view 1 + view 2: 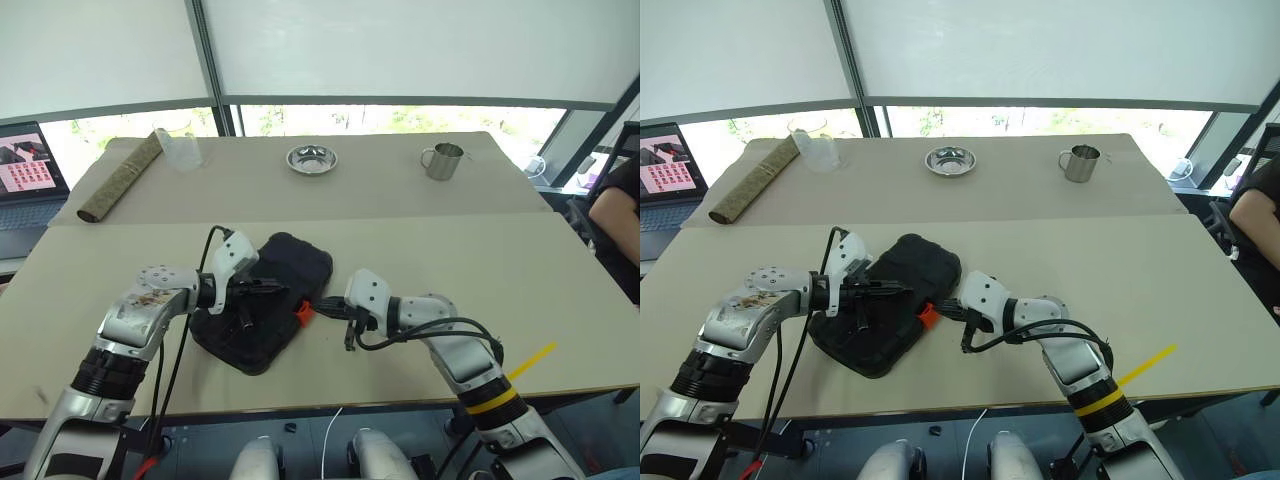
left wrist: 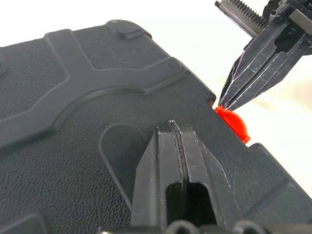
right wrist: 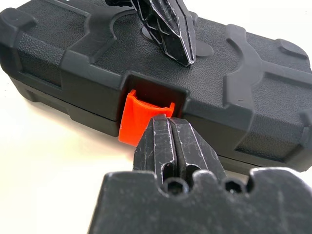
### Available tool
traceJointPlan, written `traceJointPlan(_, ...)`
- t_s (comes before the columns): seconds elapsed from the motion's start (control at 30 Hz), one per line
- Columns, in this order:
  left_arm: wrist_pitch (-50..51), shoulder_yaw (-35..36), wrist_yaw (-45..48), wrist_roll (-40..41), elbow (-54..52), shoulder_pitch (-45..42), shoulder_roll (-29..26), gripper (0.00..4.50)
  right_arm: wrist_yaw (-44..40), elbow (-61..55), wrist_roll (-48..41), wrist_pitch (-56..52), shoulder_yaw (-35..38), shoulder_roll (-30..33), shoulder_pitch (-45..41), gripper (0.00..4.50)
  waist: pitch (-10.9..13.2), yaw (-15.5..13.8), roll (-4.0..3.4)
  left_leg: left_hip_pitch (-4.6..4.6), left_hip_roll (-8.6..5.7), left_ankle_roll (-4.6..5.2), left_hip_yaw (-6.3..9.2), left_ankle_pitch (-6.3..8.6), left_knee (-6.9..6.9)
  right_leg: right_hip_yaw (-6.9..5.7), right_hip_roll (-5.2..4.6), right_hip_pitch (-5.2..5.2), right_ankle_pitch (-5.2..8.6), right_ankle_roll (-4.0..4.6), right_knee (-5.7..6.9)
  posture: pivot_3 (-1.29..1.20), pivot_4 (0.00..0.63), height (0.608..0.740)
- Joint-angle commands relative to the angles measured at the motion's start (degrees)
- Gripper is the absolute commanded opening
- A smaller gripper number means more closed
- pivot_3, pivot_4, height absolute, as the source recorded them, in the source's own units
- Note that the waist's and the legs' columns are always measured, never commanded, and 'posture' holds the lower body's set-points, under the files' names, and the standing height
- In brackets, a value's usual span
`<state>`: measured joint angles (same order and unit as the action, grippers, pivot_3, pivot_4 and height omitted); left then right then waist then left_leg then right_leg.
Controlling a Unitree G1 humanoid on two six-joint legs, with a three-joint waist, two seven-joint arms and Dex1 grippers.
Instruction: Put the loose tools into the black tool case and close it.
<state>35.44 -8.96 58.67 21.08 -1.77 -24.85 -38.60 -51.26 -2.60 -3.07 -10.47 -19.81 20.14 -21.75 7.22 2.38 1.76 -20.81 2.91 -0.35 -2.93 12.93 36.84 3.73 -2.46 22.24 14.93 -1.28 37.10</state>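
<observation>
Table: closed case between hands.

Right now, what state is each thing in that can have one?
Tool case: lid down, flat on the table.
Orange latch: sticking out, not snapped flat.
Left gripper: shut, pressing on the lid.
Right gripper: shut, tips at the latch.
Steel mug: upright.
Laptop: open, screen lit.

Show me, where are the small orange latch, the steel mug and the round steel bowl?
small orange latch (image 3: pixel 138 117), right wrist view, its front face.
steel mug (image 1: pixel 444 160), left eye view, side wall.
round steel bowl (image 1: pixel 311 159), left eye view, rim.
</observation>
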Motion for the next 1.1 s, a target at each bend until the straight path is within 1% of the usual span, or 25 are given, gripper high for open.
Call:
traceJointPlan(0.03, 3.8, -6.2, -0.8, -4.4, 4.9, 4.5, -0.1, 0.0, -1.6, -1.9, -0.9, -1.7, -1.0, 0.8, 0.3, 0.05, 0.0, 0.0, 0.02, 0.0, 0.0, 0.0, 0.0, 0.0, 0.0, 0.0, 0.0, 0.0, 0.0, 0.0, -0.01, 0.0, 0.15, 0.74)
traceJointPlan(0.23, 4.0, -6.2, -0.7, -4.5, 5.1, 4.5, -0.4, 0.0, -2.0, -2.0, -1.2, -3.8, -2.3, 0.1, 0.7, 0.05, 0.0, -0.1, 0.02, -0.04, -0.01, -0.01, 0.0, 0.01, -0.01, 0.03, -0.03, 0.02, 0.05, 0.08, -0.07, 0.0, 0.15, 0.74)
traceJointPlan(0.27, 4.1, -6.2, -0.6, -4.5, 5.1, 4.4, -0.4, 0.0, -1.9, -1.7, -1.2, -3.8, -2.4, -0.2, 0.6, 0.05, 0.0, -0.1, 0.02, -0.04, -0.01, -0.01, 0.0, 0.01, -0.01, 0.03, -0.03, 0.03, 0.12, 0.2, -0.08, 0.0, 0.15, 0.74)
traceJointPlan(0.6, 4.5, -6.3, -0.7, -4.7, 5.6, 4.4, -0.7, 0.0, -0.6, 1.3, -0.6, -1.6, -1.8, -3.0, -1.3, 0.05, 0.0, 0.0, 0.04, -0.04, 0.0, -0.02, 0.19, 0.01, -0.06, 0.04, -0.03, 0.06, 0.2, 0.31, -0.09, 0.0, 0.15, 0.74)
traceJointPlan(0.73, 6.7, -7.8, 0.1, -5.0, 5.8, 4.6, -1.7, 0.0, -0.2, 2.7, -0.3, -0.7, -1.3, -3.4, -2.2, 0.05, 0.0, 0.1, 0.06, -0.04, 0.0, -0.02, 0.37, 0.01, -0.08, 0.06, -0.03, 0.08, 0.21, 0.32, -0.11, 0.0, 0.15, 0.74)
traceJointPlan(0.97, 7.1, -7.6, -0.2, -4.9, 5.9, 5.2, -1.7, 0.0, -2.8, -2.5, -2.1, -5.0, -0.7, -0.4, -1.5, 0.05, 0.0, 0.2, 0.05, -0.02, 0.01, -0.02, 0.4, 0.01, -0.22, 0.09, -0.02, 0.11, 0.22, 0.33, -0.16, 0.0, 0.15, 0.74)
traceJointPlan(1.1, 6.9, -7.4, -0.6, -4.9, 6.0, 5.6, -1.6, 0.0, -3.6, -2.7, -2.3, -6.2, -1.2, 0.2, -1.7, 0.05, 0.0, 0.2, 0.05, 0.02, 0.01, -0.03, 0.43, 0.02, -0.3, 0.09, -0.02, 0.09, 0.23, 0.33, -0.27, 0.0, 0.15, 0.74)
